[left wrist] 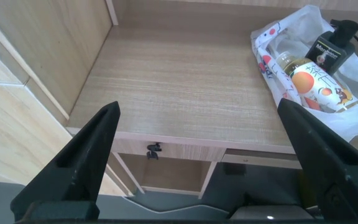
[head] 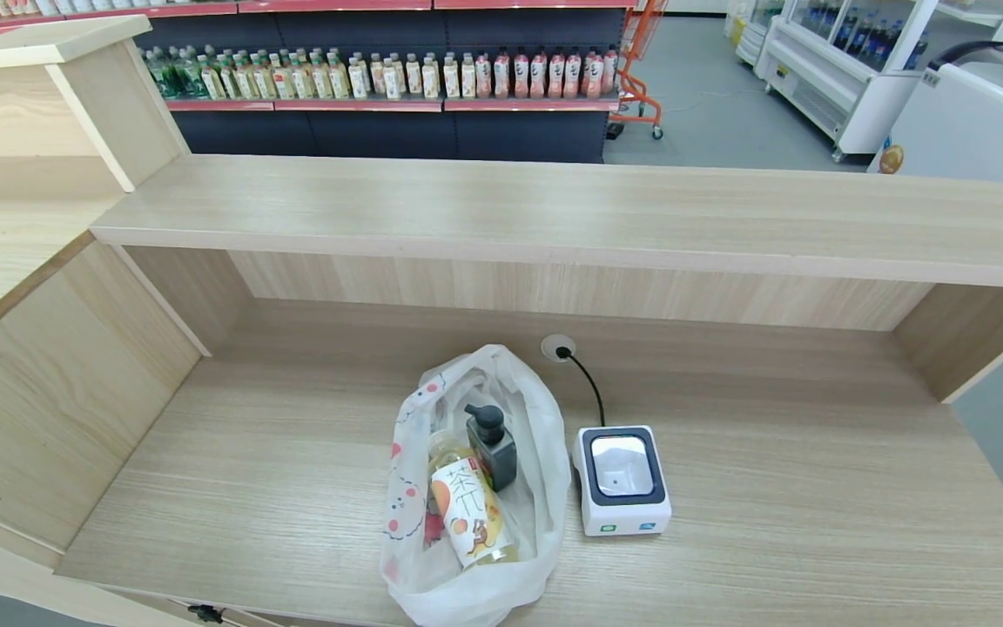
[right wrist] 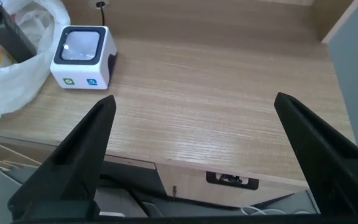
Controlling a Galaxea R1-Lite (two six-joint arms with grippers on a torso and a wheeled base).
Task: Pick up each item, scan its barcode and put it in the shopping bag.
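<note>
Head view: shopping bag lies at lower centre on the wooden counter.
Bag contents: dark pump bottle and labelled drink bottle.
Scanner: just right of the bag.
Left gripper: fingers spread wide.
Right gripper: fingers spread wide.

Retail shop, checkout area. Identified by: wooden cashier counter; shelving stocked with rows of bottled drinks; glass-fronted chillers; countertop barcode scanner; filled shopping bag.
</note>
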